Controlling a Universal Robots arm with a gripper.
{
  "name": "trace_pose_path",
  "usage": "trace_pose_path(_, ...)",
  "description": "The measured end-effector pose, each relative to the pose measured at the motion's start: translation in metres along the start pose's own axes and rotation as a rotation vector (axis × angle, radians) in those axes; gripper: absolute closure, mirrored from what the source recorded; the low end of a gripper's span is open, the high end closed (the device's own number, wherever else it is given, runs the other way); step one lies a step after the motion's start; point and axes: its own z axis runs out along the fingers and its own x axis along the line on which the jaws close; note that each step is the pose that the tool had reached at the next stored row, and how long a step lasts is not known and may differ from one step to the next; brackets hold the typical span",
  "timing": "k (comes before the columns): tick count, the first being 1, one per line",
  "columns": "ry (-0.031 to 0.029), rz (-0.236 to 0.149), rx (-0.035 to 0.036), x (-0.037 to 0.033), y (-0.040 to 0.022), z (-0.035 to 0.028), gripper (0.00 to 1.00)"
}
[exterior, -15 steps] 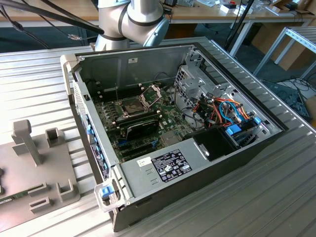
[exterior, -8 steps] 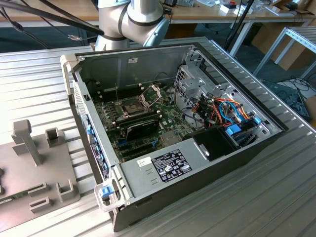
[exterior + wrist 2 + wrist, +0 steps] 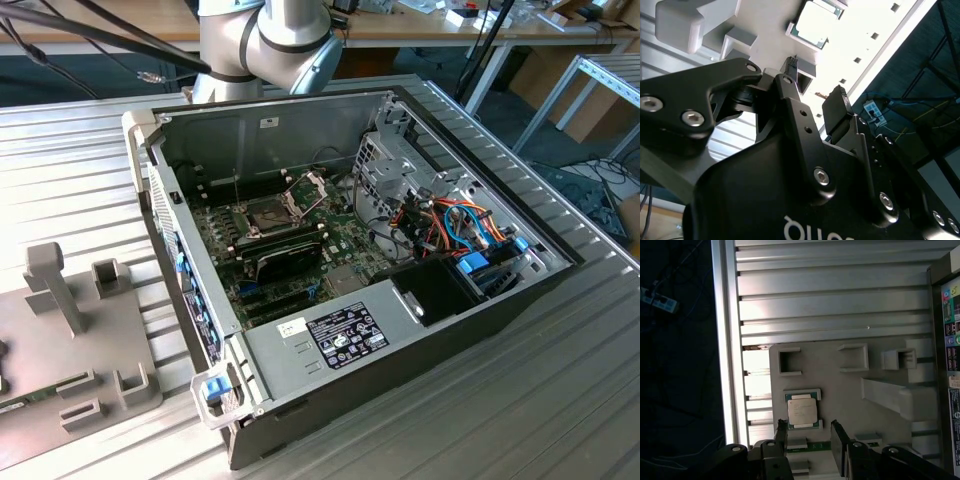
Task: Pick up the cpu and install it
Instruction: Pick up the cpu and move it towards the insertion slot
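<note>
The cpu (image 3: 801, 411) is a small square chip with a dull silver top. It lies flat in a framed seat on the grey fixture plate (image 3: 840, 390); it is also in the second wrist view (image 3: 815, 22). In both wrist views my gripper (image 3: 810, 437) (image 3: 814, 87) hovers open above the plate, just short of the chip. One black finger (image 3: 781, 432) stands on each side of the chip's line, and nothing is between them. In the exterior view the green motherboard (image 3: 290, 250) lies inside the open computer case, its socket (image 3: 268, 215) bare and the hinged frame (image 3: 308, 188) raised.
The fixture plate (image 3: 80, 340) carries several raised grey holders (image 3: 790, 361) and a tall post (image 3: 55, 285). The case wall (image 3: 185, 260) rises beside the plate. The ribbed aluminium table (image 3: 830, 295) ends at an edge (image 3: 730, 365) near the chip. The arm's base (image 3: 260, 45) stands behind the case.
</note>
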Motion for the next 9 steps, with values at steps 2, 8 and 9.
trace_pose_path(2,0.0,0.0,0.0,0.0,0.0,0.0001,0.52)
trace_pose_path(8,0.0,0.0,0.0,0.0,-0.0001,0.0019,0.52)
trace_pose_path(9,-0.0001,0.0,0.0,0.0,-0.0001,0.0023,0.52)
